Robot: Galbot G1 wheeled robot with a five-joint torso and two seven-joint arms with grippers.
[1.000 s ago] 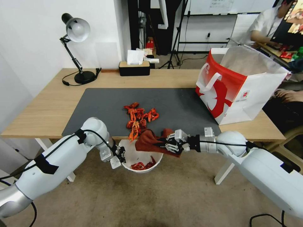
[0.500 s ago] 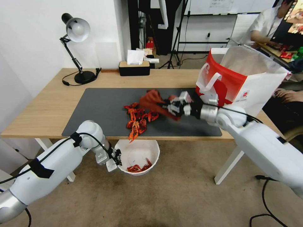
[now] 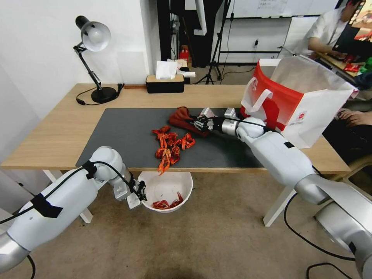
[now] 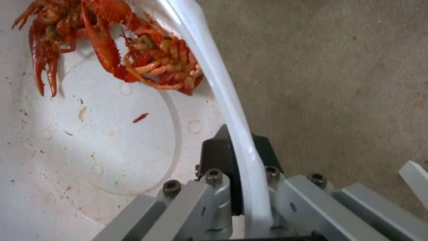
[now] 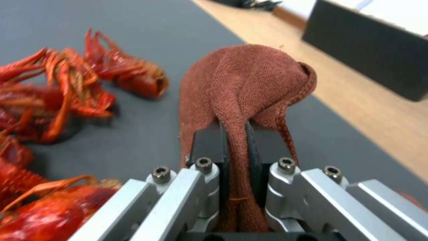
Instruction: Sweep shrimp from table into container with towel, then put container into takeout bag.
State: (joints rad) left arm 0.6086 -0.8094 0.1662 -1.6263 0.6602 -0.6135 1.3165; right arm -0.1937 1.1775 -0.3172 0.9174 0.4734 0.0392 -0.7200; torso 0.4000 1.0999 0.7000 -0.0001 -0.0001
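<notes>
A pile of orange-red shrimp (image 3: 170, 145) lies on the dark mat of the table (image 3: 54, 135), reaching its front edge. Behind the pile rests the rust-brown towel (image 3: 182, 116), with my right gripper (image 3: 197, 123) shut on it; the right wrist view shows the towel (image 5: 243, 90) pinched between the pads beside the shrimp (image 5: 67, 90). Below the table's front edge my left gripper (image 3: 140, 191) is shut on the rim of the white container (image 3: 182, 182). A few shrimp (image 4: 133, 50) lie inside the container (image 4: 232, 100). The red-and-white takeout bag (image 3: 294, 104) stands open at the table's right.
A desk lamp (image 3: 93, 58) stands at the back left of the table and a black tissue box (image 3: 164, 83) at the back middle. A person sits behind the bag at another desk. Carpet lies below the container.
My right gripper carried the towel from the container's rim up over the shrimp and set it down behind the pile. The left gripper shifted the container slightly.
</notes>
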